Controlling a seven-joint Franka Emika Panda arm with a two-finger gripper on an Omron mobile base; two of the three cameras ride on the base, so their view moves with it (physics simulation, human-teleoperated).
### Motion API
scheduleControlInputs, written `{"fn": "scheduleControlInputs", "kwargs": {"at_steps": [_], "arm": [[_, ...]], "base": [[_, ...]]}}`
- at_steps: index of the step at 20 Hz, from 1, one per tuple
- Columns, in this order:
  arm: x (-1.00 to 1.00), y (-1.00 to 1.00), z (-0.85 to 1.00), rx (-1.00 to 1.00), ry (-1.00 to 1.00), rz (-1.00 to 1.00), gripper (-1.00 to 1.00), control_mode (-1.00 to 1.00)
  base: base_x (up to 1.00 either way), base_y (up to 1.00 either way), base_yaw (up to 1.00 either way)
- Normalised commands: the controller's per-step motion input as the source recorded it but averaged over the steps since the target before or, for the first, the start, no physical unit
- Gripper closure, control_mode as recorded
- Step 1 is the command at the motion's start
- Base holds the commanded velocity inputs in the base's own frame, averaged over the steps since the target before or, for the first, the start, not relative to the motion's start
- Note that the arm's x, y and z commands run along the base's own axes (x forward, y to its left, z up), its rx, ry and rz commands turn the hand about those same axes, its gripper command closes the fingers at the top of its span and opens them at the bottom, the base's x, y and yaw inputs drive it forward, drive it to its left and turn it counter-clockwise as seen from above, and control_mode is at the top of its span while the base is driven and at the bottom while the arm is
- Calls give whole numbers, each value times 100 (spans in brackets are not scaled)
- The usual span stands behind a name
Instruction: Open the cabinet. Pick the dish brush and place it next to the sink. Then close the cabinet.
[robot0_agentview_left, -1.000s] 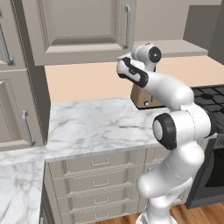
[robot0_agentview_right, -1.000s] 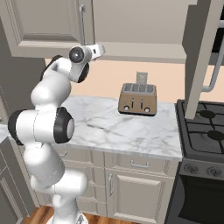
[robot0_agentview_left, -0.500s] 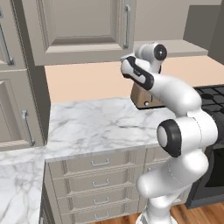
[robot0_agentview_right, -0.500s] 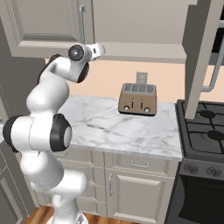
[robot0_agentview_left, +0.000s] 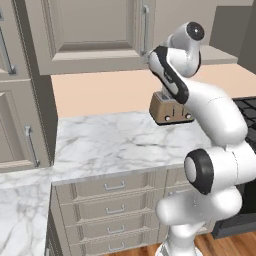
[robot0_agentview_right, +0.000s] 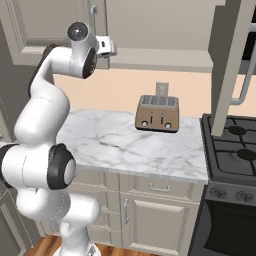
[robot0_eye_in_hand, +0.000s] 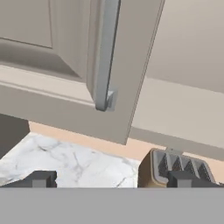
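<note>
The cabinet (robot0_agentview_left: 95, 30) hangs above the counter with its left door closed and its right door open. In the hand view, the silver bar handle (robot0_eye_in_hand: 105, 52) of one door (robot0_eye_in_hand: 48, 48) stands just ahead, and its lower end sits above the gap between my fingertips. My gripper (robot0_eye_in_hand: 114, 179) is open and empty, a short way below and in front of that handle. The right base view shows the hand (robot0_agentview_right: 106, 46) raised under the handle (robot0_agentview_right: 93, 10). The dish brush and the sink are out of view.
A brown toaster (robot0_agentview_right: 157, 112) stands on the marble counter (robot0_agentview_left: 115, 145) below and to the right of the hand. A stove (robot0_agentview_right: 235, 145) borders the counter on the right. Drawer units (robot0_agentview_left: 115, 200) lie under the counter, and a tall cupboard (robot0_agentview_left: 15, 100) stands at the left.
The hand has risen a little and moved back from the cabinet door's handle. The jaws have stayed open.
</note>
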Motion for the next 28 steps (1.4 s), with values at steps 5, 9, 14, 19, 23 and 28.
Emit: {"fn": "scheduleControlInputs", "kwargs": {"at_steps": [5, 9, 14, 19, 23, 28], "arm": [[-81, -7, -2, 6, -3, -4, -100, -100], [-85, -16, -3, 5, -5, -9, -100, -100], [-80, -15, 0, 4, -3, -9, -100, -100], [-68, -10, 0, 2, -4, -10, -100, -100], [-57, -15, 0, 1, -6, -9, -100, -100], [-72, -26, 0, 5, -6, -10, -100, -100]], "base": [[0, 0, 0], [0, 0, 0], [0, 0, 0], [0, 0, 0], [0, 0, 0], [0, 0, 0]]}}
